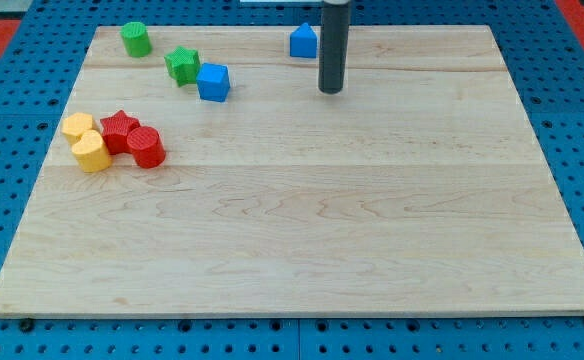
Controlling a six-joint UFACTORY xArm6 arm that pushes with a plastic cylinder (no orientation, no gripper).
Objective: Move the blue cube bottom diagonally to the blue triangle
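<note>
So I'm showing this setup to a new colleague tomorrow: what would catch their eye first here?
Probably the dark rod coming down from the view's top, my tip resting on the wooden board just below and right of the blue triangle. Next, the tight bunch of two yellow blocks, a red star and a red cylinder at the view's left. The blue cube sits beside a green star, left of my tip.

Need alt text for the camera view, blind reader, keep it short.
My tip rests on a wooden board near the view's top, just right of the blue triangle and well right of the blue cube. Green blocks sit upper left, with red and yellow blocks clustered at left.
</note>
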